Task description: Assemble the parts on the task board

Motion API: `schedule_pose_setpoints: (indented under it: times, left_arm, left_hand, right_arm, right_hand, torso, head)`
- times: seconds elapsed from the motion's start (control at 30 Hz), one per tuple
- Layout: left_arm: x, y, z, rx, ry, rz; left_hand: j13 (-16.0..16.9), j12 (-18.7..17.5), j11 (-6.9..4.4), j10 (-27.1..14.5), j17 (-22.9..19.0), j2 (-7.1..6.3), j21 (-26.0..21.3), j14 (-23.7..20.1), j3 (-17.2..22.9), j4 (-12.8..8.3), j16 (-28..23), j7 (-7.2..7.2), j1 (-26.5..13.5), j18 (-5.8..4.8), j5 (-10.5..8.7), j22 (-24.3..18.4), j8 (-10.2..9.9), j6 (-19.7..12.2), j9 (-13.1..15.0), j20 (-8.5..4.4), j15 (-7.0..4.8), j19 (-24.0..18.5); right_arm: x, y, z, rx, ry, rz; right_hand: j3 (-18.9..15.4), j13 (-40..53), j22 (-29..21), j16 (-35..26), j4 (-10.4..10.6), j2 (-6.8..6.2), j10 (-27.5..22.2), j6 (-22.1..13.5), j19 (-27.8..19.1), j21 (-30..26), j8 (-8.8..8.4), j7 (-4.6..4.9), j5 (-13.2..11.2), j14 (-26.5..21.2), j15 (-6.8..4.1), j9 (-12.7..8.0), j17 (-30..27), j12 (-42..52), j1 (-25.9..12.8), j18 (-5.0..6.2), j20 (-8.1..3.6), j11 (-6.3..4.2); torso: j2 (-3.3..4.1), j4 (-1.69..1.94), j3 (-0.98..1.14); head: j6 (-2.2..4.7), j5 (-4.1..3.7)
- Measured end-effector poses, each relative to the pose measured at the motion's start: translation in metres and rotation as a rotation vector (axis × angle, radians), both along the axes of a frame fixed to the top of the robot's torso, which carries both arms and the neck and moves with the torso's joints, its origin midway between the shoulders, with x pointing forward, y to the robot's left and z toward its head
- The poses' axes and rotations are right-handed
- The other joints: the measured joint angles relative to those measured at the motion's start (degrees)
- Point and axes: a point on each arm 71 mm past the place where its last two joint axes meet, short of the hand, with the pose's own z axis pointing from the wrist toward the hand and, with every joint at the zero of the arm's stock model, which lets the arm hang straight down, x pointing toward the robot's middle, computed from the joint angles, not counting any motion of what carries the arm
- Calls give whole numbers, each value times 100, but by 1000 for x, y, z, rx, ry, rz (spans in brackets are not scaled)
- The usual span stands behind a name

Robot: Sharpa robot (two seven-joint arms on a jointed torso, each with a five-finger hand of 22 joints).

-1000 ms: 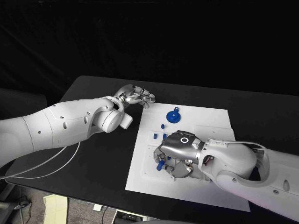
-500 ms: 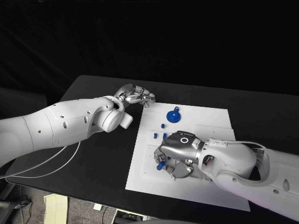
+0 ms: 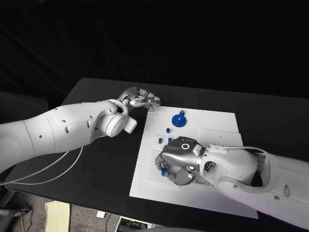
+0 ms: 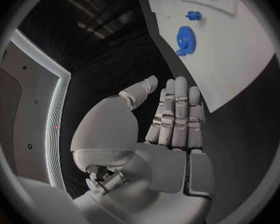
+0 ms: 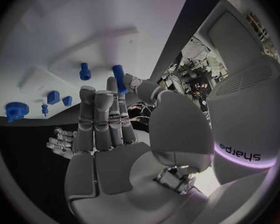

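The right hand (image 3: 176, 162) pinches a blue peg (image 5: 119, 77) upright over the task board (image 3: 217, 126); the left hand (image 3: 140, 99), fingers extended and empty, hovers off its far-left corner.

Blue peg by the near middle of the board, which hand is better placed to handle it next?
The right hand: it is over the task board and its fingertips are at the blue peg. The left hand hangs open off the board's far left corner, away from it.
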Motion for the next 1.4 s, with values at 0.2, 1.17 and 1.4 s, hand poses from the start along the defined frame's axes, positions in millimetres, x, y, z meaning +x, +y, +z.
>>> schedule_pose_setpoints:
  times: [0.2,1.17,1.4]
  left_arm:
    - [0,0,0,0,0,0]
    - [0,2,0,1,1,3]
    - [0,2,0,1,1,3]
  left_hand:
    - [0,0,0,0,6,0,0,0,0,0,0,0,0,0,0,0,0,0,-5,0,0,0]
    - [4,0,0,0,15,0,0,0,0,0,0,0,0,0,0,9,0,0,-4,0,0,0]
    - [3,0,0,0,18,0,0,0,0,0,0,0,0,0,0,8,0,0,-4,0,0,0]
  right_arm:
    - [0,0,-1,0,5,-2]
    - [3,-12,-4,53,11,-55]
    - [2,-22,2,88,6,-73]
  right_hand:
    - [-51,14,1,0,-146,50,1,-8,0,0,-3,7,401,-4,-1,1,10,-42,-133,-5,0,0]
    - [-1726,-152,8,-115,-345,-247,-769,-596,-217,-58,-411,288,1228,-233,191,-150,-93,-274,-993,66,73,297]
    - [-1732,-155,8,-116,-338,-247,-769,-598,-225,-58,-411,287,1243,-233,191,-150,-98,-273,-993,65,80,297]
  torso:
    - [0,1,-1]
    - [-1,-3,2]
    - [-1,-3,2]
  head:
    - [-8,0]
    - [11,-4]
    - [26,-18]
